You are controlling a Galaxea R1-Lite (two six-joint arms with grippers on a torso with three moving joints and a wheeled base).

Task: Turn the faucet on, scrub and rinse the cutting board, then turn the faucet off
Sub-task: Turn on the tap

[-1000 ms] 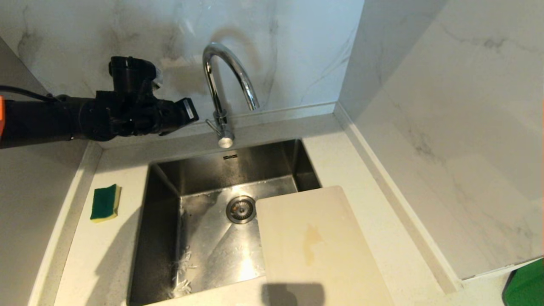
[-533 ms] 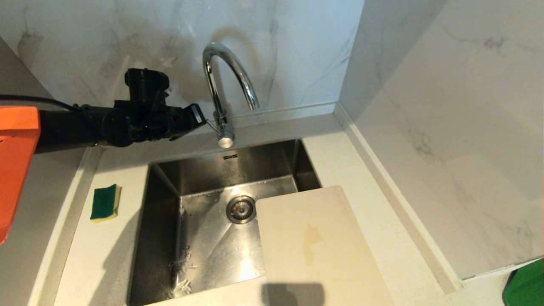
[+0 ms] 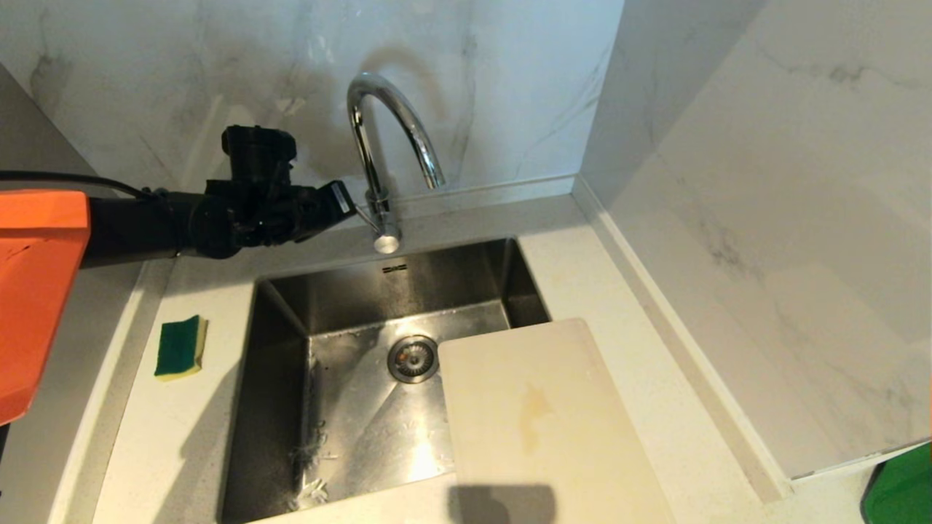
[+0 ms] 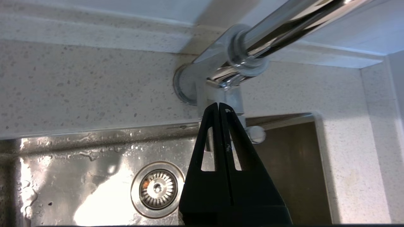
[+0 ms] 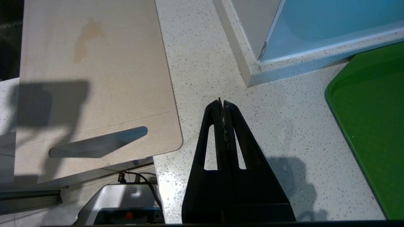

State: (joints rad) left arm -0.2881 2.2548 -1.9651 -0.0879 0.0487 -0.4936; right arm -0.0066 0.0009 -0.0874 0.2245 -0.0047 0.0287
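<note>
Claw tips of the left claw (image 4: pixel 219 105), pressed together and empty, should nudge the faucet (image 3: pixel 386 138) lever (image 4: pixel 256 134) squarely, without slipping off.

**Parts cut off or hidden**

The cutting board (image 3: pixel 542 415) runs out of the head view at the bottom edge. A green board (image 3: pixel 899 489) shows only a corner. In the left wrist view the left gripper (image 4: pixel 219 105) hides part of the faucet (image 4: pixel 221 72) handle; contact is unclear.
</note>
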